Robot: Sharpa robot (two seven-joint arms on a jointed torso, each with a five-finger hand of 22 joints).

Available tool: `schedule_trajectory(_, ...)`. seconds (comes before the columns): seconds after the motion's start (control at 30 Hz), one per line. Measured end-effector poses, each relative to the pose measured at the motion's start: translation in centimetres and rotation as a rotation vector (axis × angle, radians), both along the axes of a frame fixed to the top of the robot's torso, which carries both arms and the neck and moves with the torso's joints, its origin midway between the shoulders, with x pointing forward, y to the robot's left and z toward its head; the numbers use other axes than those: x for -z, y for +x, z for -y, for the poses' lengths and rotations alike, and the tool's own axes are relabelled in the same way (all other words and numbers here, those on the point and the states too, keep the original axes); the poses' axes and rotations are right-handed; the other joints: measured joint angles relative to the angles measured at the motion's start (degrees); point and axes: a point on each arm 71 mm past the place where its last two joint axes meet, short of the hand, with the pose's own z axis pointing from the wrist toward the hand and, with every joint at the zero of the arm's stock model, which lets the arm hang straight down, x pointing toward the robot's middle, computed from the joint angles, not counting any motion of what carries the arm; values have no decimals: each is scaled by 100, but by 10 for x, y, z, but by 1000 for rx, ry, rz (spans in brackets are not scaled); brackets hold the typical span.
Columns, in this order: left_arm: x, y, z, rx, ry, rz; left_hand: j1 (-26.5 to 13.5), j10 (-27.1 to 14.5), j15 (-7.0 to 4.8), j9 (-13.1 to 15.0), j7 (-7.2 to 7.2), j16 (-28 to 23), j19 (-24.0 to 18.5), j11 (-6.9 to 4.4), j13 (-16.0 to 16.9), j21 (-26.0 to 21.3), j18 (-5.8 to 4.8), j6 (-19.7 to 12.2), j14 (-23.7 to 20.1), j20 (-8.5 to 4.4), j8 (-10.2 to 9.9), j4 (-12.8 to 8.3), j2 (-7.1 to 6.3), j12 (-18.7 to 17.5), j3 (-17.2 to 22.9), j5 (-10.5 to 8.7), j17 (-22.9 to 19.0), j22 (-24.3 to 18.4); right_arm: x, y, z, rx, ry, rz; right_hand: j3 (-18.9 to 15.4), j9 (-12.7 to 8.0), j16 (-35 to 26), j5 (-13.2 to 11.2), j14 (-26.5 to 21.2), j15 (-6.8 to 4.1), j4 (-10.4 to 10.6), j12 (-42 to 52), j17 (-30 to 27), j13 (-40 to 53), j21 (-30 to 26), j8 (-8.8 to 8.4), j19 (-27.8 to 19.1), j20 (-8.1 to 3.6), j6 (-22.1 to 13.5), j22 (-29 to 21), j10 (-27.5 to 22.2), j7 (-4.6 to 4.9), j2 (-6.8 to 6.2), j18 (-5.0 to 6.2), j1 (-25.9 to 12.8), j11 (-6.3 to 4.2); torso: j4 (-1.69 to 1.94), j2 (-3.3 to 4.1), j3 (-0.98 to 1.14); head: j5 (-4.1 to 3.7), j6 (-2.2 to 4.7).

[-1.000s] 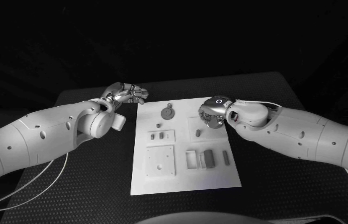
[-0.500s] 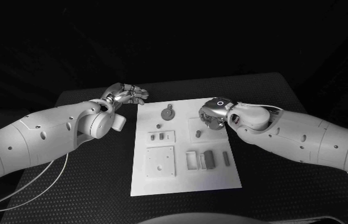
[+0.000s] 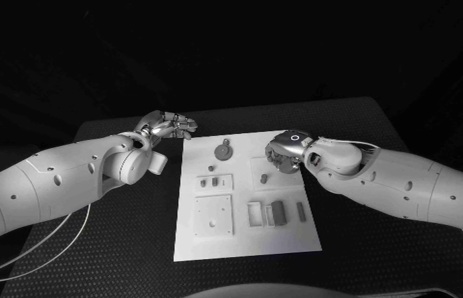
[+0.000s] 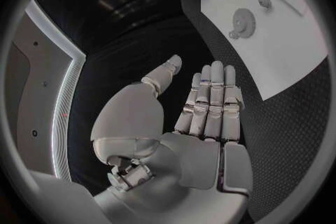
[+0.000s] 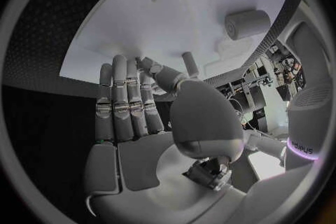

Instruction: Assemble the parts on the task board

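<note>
I see one task board (image 3: pixel 246 238) on the table (image 3: pixel 126 244), one round part (image 3: pixel 224 151), left hand (image 3: pixel 166 124) off the board's corner, fingers apart, empty, right hand (image 3: pixel 285 152) over its edge, grip unclear

task board (image 3: pixel 246 234) parts too small

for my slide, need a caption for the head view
Two robot hands, left hand and right hand, hover at the white task board.
</note>
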Motion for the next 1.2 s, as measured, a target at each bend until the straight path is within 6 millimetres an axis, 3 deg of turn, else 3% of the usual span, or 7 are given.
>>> schedule_trajectory(0.5, 0, 1, -2, -7, -2, -2, 0, 0, 0, -5, 21, -22, 0, 0, -5, 0, 0, -21, 0, 0, 0, 0, 0, 0, 0, 0, 18, -14, -22, 3, -2, 4, 58, 13, 0, 21, 0, 0, 9, 9, 0, 0, 30, 0, 0, 0, 19, -19, -1, 7, 20, 0, 0, 0, -1, -20, -1, -1, -1, -8, 4)
schedule_trajectory(0.8, 0, 1, -2, -8, -3, -4, 0, 0, 0, -11, 21, -22, 0, 0, -4, 0, 0, -21, 0, 0, 0, 0, 0, 0, 0, 0, 23, -20, -33, -9, -10, -20, 109, -4, 14, 41, -21, -4, 9, 9, 15, -1, 41, 18, 0, -6, 19, -18, -1, 12, 21, 0, 1, 0, -2, -20, -1, -1, -3, 29, 2)
schedule_trajectory(0.87, 0, 1, -2, -8, -4, -5, 0, 0, 0, -10, 21, -22, 0, 0, -4, 0, 0, -21, 0, 0, 0, 0, 0, 0, 0, 0, 22, -21, -35, -12, -16, -36, 125, -9, 15, 42, -21, -4, 9, 9, 16, -1, 41, 18, 0, -7, 19, -18, -1, 12, 20, 0, 1, 0, -2, -20, -2, -1, -3, 57, -3)
schedule_trajectory(0.93, 0, 1, -1, -6, -5, -5, 0, 0, 0, -10, 21, -22, 0, 0, -4, 0, 0, -21, 0, 0, 0, 0, 0, 0, 0, 0, 23, -21, -37, -17, -25, -60, 147, -14, 15, 41, -21, -4, 9, 9, 16, -1, 49, 22, 0, -7, 19, -18, -1, 12, 20, 0, 1, 87, -2, -20, -2, -1, -4, 99, -8)
schedule_trajectory(1.2, 1, 2, 0, -10, -8, -7, 0, 0, 0, -10, 21, -22, 0, 0, -4, 0, 0, -21, 0, 0, 0, 0, 0, 0, 0, 0, 29, -26, -40, -38, -63, -157, 266, -42, 15, 42, -21, -4, 9, 10, 16, -1, 64, 37, 0, -9, 19, -18, -1, 18, 20, 0, 1, 87, -3, -19, 3, -3, -4, 317, -53)
